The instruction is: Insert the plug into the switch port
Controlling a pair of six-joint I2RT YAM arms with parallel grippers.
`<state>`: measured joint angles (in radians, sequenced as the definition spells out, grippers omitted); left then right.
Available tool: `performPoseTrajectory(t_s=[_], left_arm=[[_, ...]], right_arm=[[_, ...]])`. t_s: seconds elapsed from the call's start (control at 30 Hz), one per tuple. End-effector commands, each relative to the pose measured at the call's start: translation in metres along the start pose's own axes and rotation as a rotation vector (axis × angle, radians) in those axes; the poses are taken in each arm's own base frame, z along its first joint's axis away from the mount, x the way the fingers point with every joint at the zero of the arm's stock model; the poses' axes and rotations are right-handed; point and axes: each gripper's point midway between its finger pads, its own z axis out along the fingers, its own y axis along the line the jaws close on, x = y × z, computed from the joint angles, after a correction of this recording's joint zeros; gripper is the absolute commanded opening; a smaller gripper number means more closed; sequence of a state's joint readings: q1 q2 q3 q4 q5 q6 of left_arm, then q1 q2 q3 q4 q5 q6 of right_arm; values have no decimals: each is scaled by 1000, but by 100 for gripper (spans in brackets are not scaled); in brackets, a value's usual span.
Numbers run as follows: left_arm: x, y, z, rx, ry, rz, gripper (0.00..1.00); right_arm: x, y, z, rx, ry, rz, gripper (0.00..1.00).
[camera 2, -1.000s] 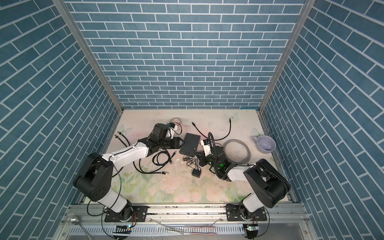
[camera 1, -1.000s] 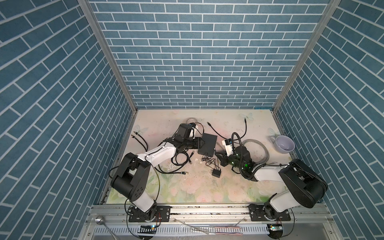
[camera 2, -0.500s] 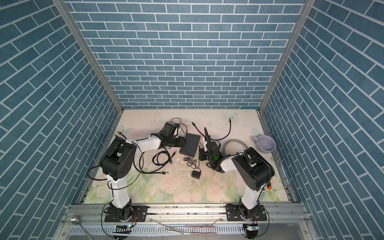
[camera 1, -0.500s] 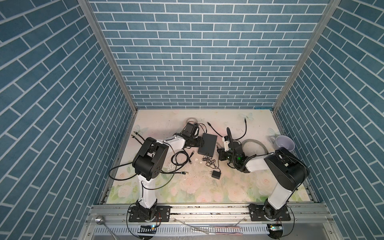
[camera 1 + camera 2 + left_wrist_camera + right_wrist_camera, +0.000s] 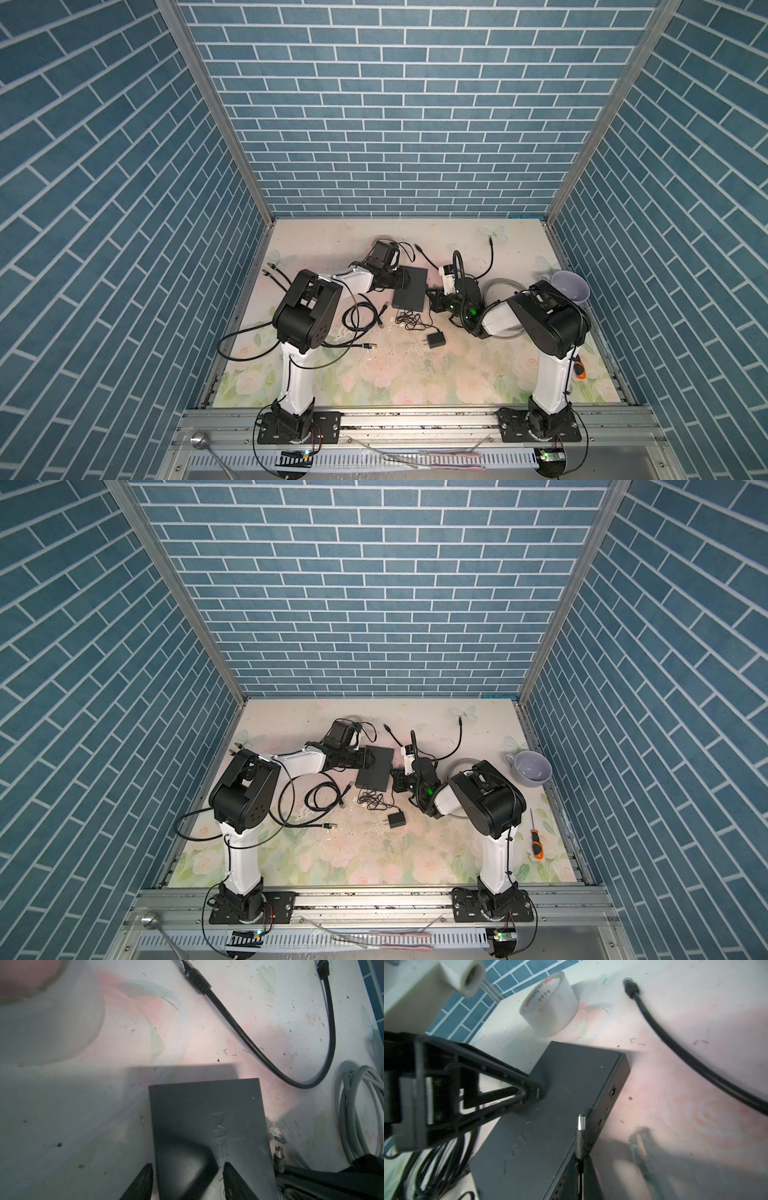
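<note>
The switch [image 5: 410,289] [image 5: 375,766] is a flat black box lying on the floral table. At its left edge my left gripper [image 5: 401,282] [image 5: 188,1169] stands open. One of its fingers [image 5: 534,1089] rests on the switch's top [image 5: 207,1118] and the other sits just off its side. My right gripper [image 5: 434,297] [image 5: 580,1160] is shut on the plug [image 5: 581,1124], a thin barrel with a silver tip. The tip sits at the upper edge of the switch's side face, short of a port [image 5: 613,1091]. From the left wrist, the plug [image 5: 278,1152] stands right beside that edge.
A tape roll [image 5: 550,1003] sits behind the switch. A black power adapter [image 5: 435,341] and its thin wire lie in front. Black cables [image 5: 359,316] coil on the left. A grey cable coil [image 5: 498,286] and a mug [image 5: 569,286] are on the right, with a screwdriver [image 5: 536,841] nearer.
Both arms have lifted their elbows from low over the table to upright. The grippers stayed at the switch, and the right one with the plug has edged closer to its side.
</note>
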<state>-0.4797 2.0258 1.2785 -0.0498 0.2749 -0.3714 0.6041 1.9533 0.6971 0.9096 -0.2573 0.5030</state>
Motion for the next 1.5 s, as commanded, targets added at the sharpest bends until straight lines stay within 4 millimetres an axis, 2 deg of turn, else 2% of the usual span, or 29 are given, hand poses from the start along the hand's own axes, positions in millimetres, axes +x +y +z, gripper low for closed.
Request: performPoseTrajectory(t_s=[0.0, 0.1, 0.2, 0.33, 0.47, 0.6, 0.73, 1.07, 1.3, 1.47], left_arm=[[-3, 13, -1, -14, 11, 8, 56], [-2, 28, -4, -46, 17, 7, 56], [0, 41, -6, -70, 34, 17, 56], [4, 39, -4, -43, 70, 88, 56], [0, 29, -5, 6, 81, 169, 57], [-7, 22, -2, 36, 99, 210, 58], [-10, 23, 2, 29, 115, 228, 59], [-14, 19, 9, 53, 164, 278, 59], [-19, 13, 9, 84, 176, 315, 59], [-23, 12, 10, 133, 166, 292, 59]], right_arm=[[-3, 46, 4, -198, 10, -10, 1], [5, 66, 5, -278, 54, -16, 0], [5, 74, 0, -314, 65, -5, 1], [3, 52, -15, -205, 100, -22, 0], [3, 24, -33, -60, 238, -88, 0], [6, 6, -42, -16, 386, -171, 0], [7, -6, -37, 5, 493, -280, 0], [-13, -39, -19, 41, 640, -500, 0], [-23, -42, -4, -10, 646, -554, 0], [-19, -39, 4, -68, 667, -591, 0]])
